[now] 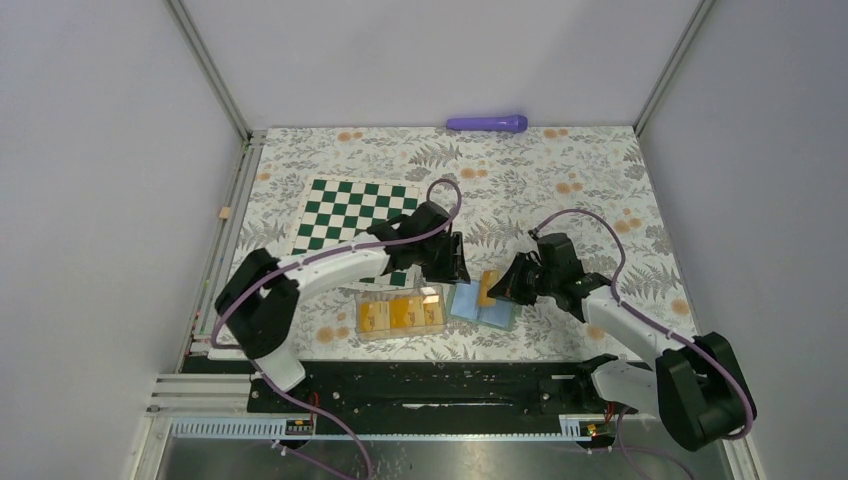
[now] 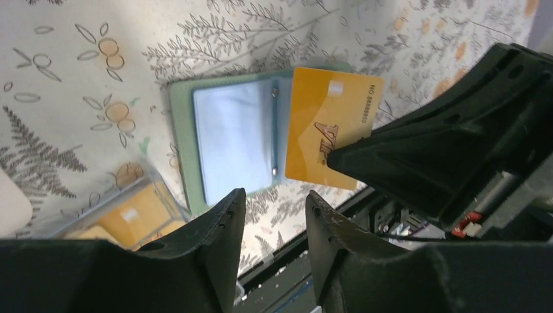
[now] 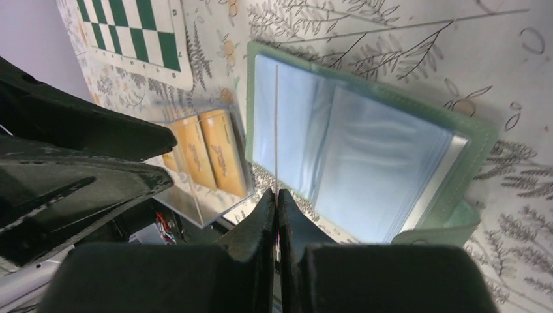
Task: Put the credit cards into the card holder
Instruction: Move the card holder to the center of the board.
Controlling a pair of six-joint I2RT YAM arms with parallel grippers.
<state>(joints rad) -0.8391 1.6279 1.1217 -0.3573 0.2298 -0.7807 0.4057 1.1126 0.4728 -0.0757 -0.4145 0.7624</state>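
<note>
The sage-green card holder [image 1: 465,302] lies open on the table with its light blue inside up; it also shows in the left wrist view [image 2: 231,140] and the right wrist view [image 3: 365,150]. My right gripper [image 1: 497,290] [image 3: 276,195] is shut on one orange credit card [image 1: 487,288] [image 2: 324,124], held upright over the holder's middle fold, edge-on in its own view [image 3: 276,130]. Three more credit cards [image 1: 400,313] [image 3: 215,150] lie in a clear plastic box. My left gripper [image 1: 445,270] [image 2: 275,208] is open and empty, just above the holder's left side.
The clear box [image 1: 432,322] [image 2: 130,215] sits right beside the holder on its left. A green-and-white chessboard [image 1: 355,215] lies behind the left arm. A purple cylinder [image 1: 487,123] lies at the far edge. The two grippers are close together.
</note>
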